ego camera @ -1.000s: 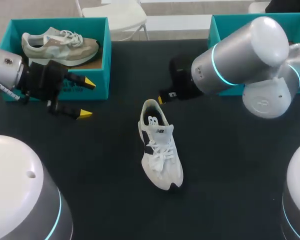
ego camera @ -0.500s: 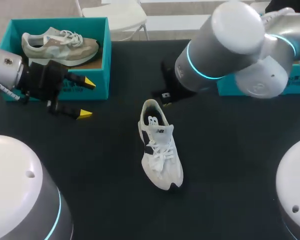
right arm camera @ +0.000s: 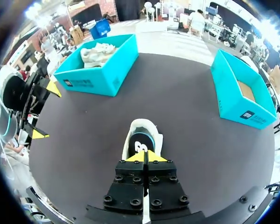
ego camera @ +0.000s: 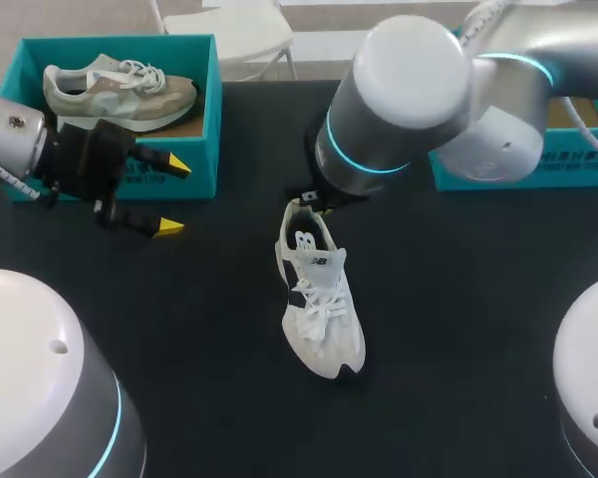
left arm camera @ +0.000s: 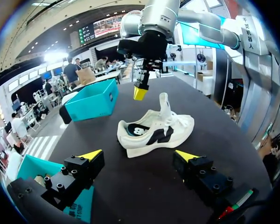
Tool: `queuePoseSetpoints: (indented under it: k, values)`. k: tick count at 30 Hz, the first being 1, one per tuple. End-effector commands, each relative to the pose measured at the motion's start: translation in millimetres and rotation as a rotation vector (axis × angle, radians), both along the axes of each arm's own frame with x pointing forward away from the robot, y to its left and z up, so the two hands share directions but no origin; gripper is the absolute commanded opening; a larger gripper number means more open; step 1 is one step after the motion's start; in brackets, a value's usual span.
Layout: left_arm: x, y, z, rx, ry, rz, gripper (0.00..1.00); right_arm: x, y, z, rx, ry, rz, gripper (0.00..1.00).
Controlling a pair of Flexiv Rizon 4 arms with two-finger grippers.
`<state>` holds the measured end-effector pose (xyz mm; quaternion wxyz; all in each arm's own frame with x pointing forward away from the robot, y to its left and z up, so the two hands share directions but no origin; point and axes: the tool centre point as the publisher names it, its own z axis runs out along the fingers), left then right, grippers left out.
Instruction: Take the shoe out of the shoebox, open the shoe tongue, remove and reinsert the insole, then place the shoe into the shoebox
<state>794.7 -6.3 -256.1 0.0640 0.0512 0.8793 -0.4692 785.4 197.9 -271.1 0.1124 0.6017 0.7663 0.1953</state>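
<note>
The white shoe (ego camera: 319, 299) lies on its sole on the dark surface (ego camera: 458, 329), near the middle of the head view. Its toe points to the lower edge of the frame and its heel to the upper edge. It is out of both boxes, laces tied, tongue standing up.

My right arm comes in from the upper right and reaches past the middle. In the head view its bulk hides most of my right tool (right arm camera: 145, 156). In the right wrist view the two yellow tips are pressed together with nothing between them, and the shoe's heel opening lies just ahead of and under them. From the left wrist view that tool hangs just above the heel, apart from it.

My left tool (ego camera: 172, 196) sits at the left of the head view, its fingers spread wide apart and empty, just in front of the left shoebox (ego camera: 204, 110). That teal box holds a beige shoe (ego camera: 120, 90).

The right shoebox (right arm camera: 233, 102) stands at the upper right, well apart from the white shoe, its cardboard floor showing.
</note>
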Motion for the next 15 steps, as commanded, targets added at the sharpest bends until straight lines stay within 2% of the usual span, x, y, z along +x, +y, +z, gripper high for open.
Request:
queuePoseSetpoints:
  k: [1,9,15]
  values:
    - [-1.2,0.8,0.6,0.004,0.0,0.0,1.0,7.2,24.5,-30.6,-0.028,-0.003,-0.021,0.0]
    - [-1.2,0.8,0.6,0.004,0.0,0.0,1.0,1.2,35.6,-65.0,-0.028,0.027,-0.06,0.0]
    - [-1.2,0.8,0.6,0.004,0.0,0.0,1.0,-0.7,37.3,-78.7,-0.014,0.054,-0.055,0.0]
